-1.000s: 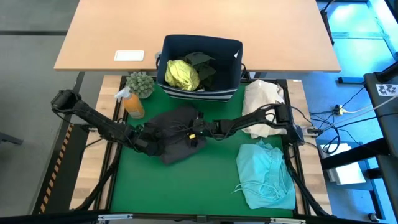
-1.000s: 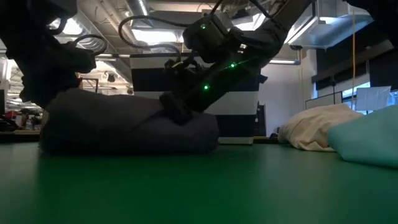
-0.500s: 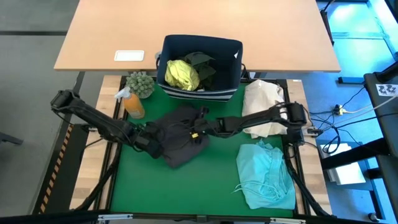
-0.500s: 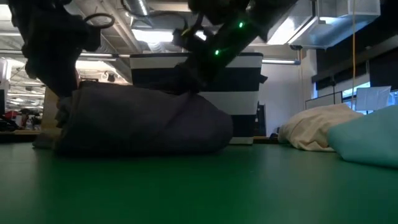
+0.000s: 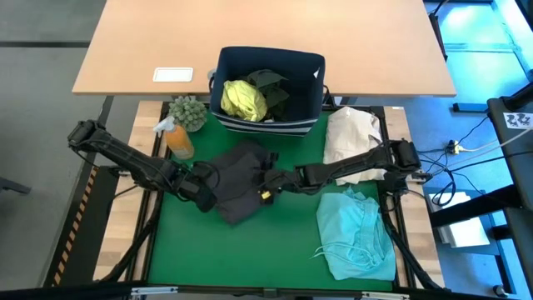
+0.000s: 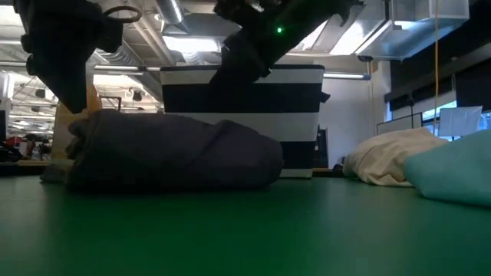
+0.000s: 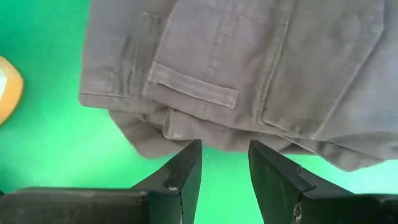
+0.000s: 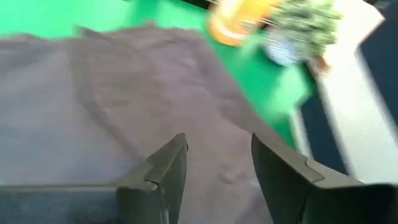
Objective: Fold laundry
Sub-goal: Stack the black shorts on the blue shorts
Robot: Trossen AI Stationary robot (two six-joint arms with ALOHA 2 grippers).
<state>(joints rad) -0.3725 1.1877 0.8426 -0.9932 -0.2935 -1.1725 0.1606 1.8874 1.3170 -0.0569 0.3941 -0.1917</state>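
A charcoal grey garment [image 5: 240, 177] lies folded in the middle of the green mat [image 5: 225, 250]; the low view shows it as a low mound [image 6: 173, 157] resting flat. My left gripper [image 5: 203, 197] hangs open just off its left edge, its fingers [image 7: 186, 163] above the mat beside the hem [image 7: 186, 132]. My right gripper [image 5: 265, 188] stands open above the garment's right part [image 8: 93, 112], clear of it. A turquoise garment [image 5: 358, 235] lies at the near right.
At the far edge stands a navy bin [image 5: 315, 87] holding a yellow-green shirt [image 5: 243, 100] and a dark garment [image 5: 273, 86]. A cream cloth bundle [image 5: 354, 133] lies at the far right. An orange bottle [image 5: 178, 139] and a small plant [image 5: 188, 111] stand at the far left.
Both grippers have risen off the grey garment. My right gripper, which was down on the garment's top, has gone up and drawn back toward the table's near right. The garment's right part bulged up for a moment and now lies settled on the mat.
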